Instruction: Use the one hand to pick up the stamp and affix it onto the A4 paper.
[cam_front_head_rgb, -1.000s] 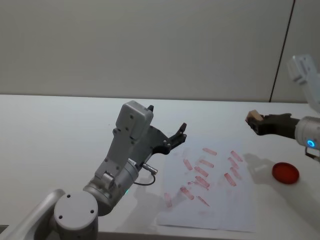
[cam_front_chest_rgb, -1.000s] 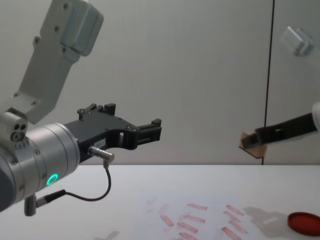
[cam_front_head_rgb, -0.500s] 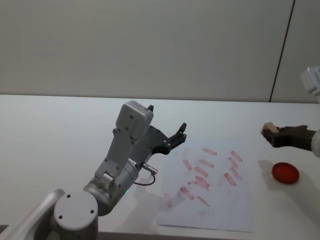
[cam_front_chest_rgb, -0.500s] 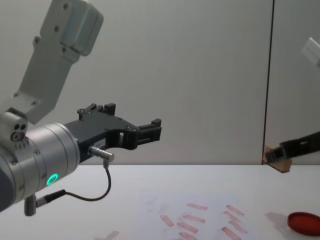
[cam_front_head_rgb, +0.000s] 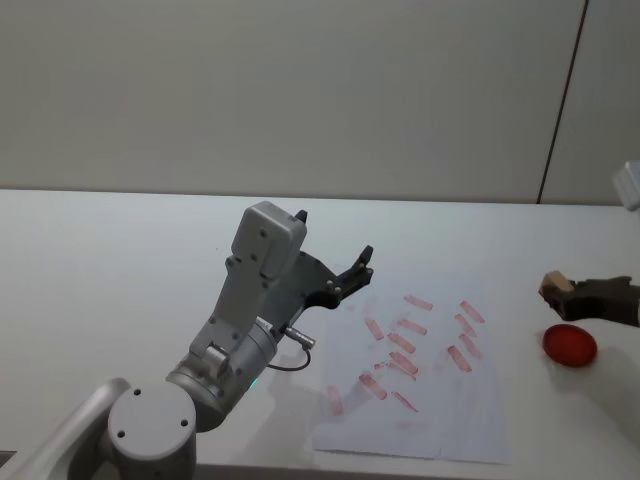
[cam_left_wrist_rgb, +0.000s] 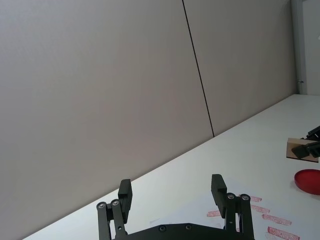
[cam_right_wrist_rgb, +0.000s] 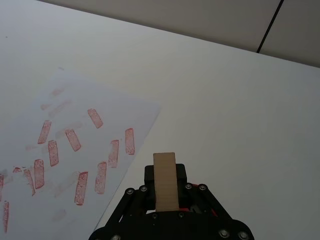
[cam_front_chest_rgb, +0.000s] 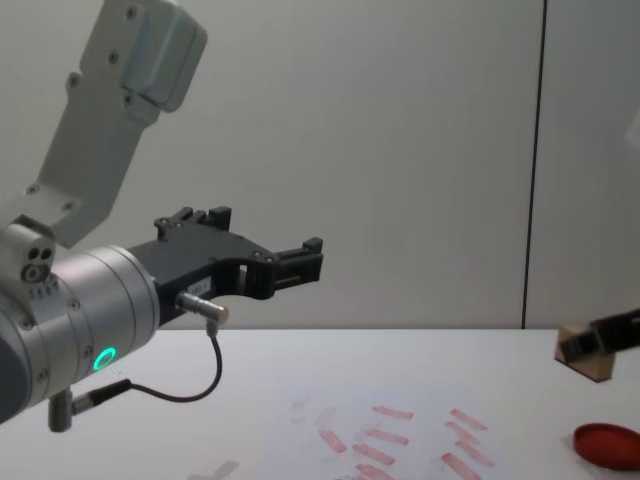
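White table; right gripper, partly cut off, clasps stamp.

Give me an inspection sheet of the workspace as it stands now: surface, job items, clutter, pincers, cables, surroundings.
Surface: white table, bare apart from the items below.
Job's things: A4 paper flat, covered in red prints; stamp held in the air near the ink pad, off the paper's right edge.
Clutter: red ink pad right of the paper.
Grippers: right pincer shut on the stamp; left pincer open, raised over the paper's left side.
Cables: black cable looping under the left wrist.
Surroundings: plain grey wall with a dark vertical seam.
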